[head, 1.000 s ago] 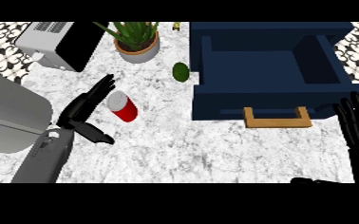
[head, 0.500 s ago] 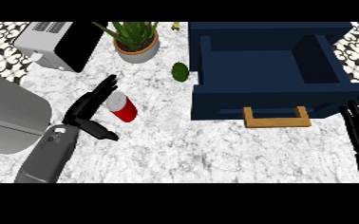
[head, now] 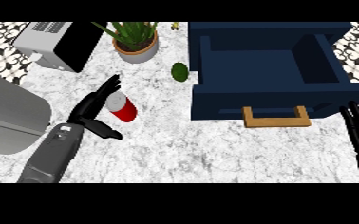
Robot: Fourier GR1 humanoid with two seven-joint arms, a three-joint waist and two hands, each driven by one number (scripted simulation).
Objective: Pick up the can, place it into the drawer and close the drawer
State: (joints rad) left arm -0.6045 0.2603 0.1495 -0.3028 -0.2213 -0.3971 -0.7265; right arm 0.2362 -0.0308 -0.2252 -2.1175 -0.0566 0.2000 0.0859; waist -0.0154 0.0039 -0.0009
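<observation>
Cupping my left hand (head: 89, 108) beside one can (head: 121, 107), fingers straight along its left side, thumb splayed out below, not closed round it. Can lies on the counter (head: 210, 147), well left of the drawer (head: 270, 73); long axis runs diagonal, silver top pointing up-left, red body down-right. One drawer, pulled open, one wooden handle (head: 276, 119) on its front. My right hand (head: 351, 123) just right of that handle, fingers straight. One potted plant (head: 135, 40), one green fruit (head: 180, 71), both left of the drawer.

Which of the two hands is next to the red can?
The left hand: its fingers flank the red can. The right hand rests at the right edge.
</observation>
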